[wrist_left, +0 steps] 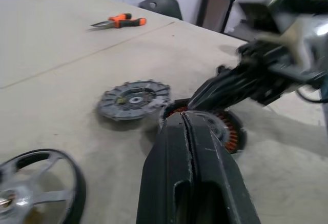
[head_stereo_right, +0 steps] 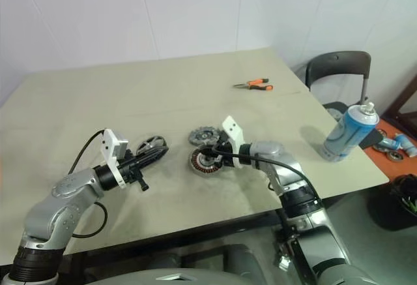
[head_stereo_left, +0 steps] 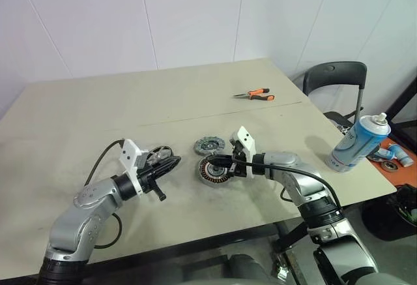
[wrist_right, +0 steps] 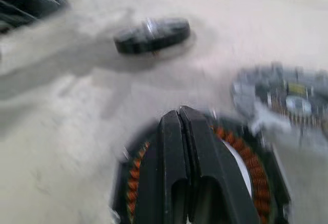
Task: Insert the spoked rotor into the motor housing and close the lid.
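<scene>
Left gripper (head_stereo_left: pixel 174 162) held level above the tan table (head_stereo_left: pixel 78 115), fingers pressed together on nothing, well left of the motor housing (head_stereo_left: pixel 213 169) and pointing toward it. Spoked rotor (head_stereo_left: pixel 159 155) lying flat on the table just behind that gripper's tips, left of the housing and apart from it; seen in the left wrist view as a black ring with pale spokes (wrist_left: pixel 38 185).

Motor housing resting on the table near its front-centre, copper-orange windings showing around a dark middle. Lid (head_stereo_left: pixel 210 145) lying flat just behind the housing, ribbed face up, very close to the housing's rim; contact between the two cannot be told. In the left wrist view, lid (wrist_left: pixel 134 100) and housing (wrist_left: pixel 228 129) side by side beyond the clenched left fingers.

Right gripper (head_stereo_left: pixel 212 159) reaching in from the right of the housing, tips clenched and empty, poised over the housing's top; whether touching it cannot be told. In the right wrist view, closed black fingers (wrist_right: pixel 177 147) over the ring of windings (wrist_right: pixel 251 165).

Orange-handled pliers (head_stereo_left: pixel 255 94) lying far behind the housing, toward the table's back right. Blue-and-white spray can (head_stereo_left: pixel 359 143) standing upright well right of the housing, near the table's right edge. Black chair (head_stereo_left: pixel 339 86) beyond that edge, behind the can.
</scene>
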